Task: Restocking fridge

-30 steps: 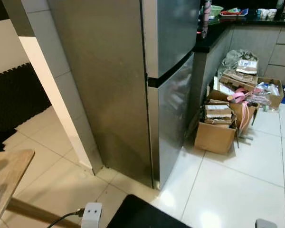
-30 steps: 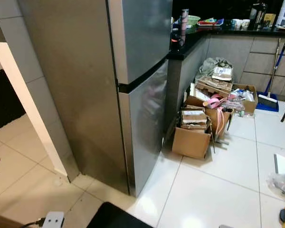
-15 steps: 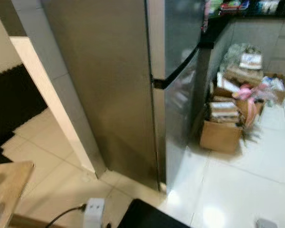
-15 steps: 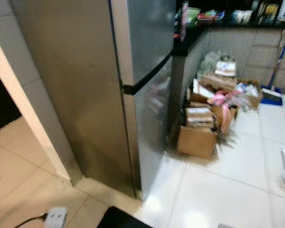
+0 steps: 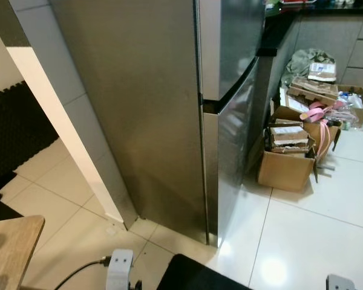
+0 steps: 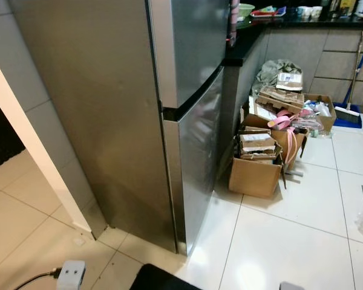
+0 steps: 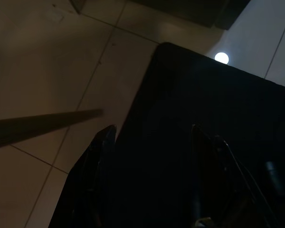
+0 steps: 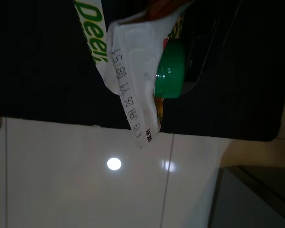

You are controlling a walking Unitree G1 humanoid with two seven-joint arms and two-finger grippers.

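- Camera has moved closer to the fridge [image 6: 169, 109] over the last second; view sits lower and more to the robot's left, blur from the half-second frame is gone. Boxes and floor items look unmoved.
- Fridge: steel, two doors, both closed, dark seam between upper and lower door. It stands against a tiled wall [image 5: 66, 115] on the robot's left and touches the dark counter [image 6: 242, 48] on its right.
- Counter carries a green bowl [image 6: 245, 9], cups [image 6: 307, 10] and a tall bottle [image 6: 233, 21] near the fridge edge.
- Open cardboard boxes [image 6: 257, 166] full of flattened card sit on the white floor [image 6: 290, 241] beside the counter base, with pink strap [image 6: 284, 124] draped over them; more boxes and a crumpled bag behind.
- Broom with whitish head [image 6: 349, 109] leans by the far cabinets.
- White part with black cable belongs to the robot's own left arm; wooden table corner [image 5: 9, 248] at the robot's left.
- Left tool [image 7: 152, 137]: hangs over a black mat and beige tiles, very dark; fingers look apart, nothing between them.
- Right tool: wrist view shows a white packet with green lettering [image 8: 128, 80] and a green cap [image 8: 171, 69] right at the camera, over glossy floor. Cannot tell finger state; packet seems carried.
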